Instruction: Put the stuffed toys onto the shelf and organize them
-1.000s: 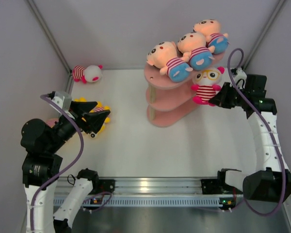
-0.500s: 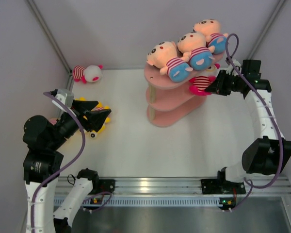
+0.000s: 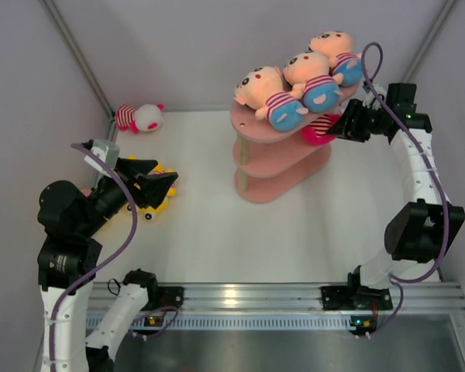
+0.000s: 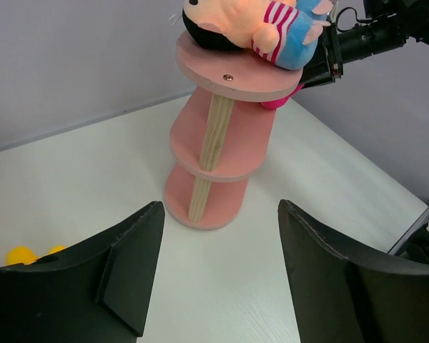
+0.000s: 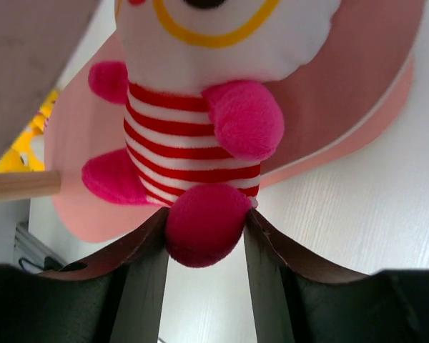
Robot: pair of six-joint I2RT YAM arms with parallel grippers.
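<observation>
The white-faced plush doll with magenta limbs and a red-striped shirt point(image 5: 193, 136) lies on the middle board of the pink three-tier shelf point(image 3: 246, 126), at the shelf's 3 o'clock side. The right gripper point(image 5: 205, 236) has its jaws partly apart on either side of one magenta foot. The foot looks round and unsqueezed, so there is probably no grip. The left gripper point(image 4: 218, 236) gapes wide and empty. Such a toy should be light, squashy and non-slip. A limb gives, so the striped torso offers the surer hold.
</observation>
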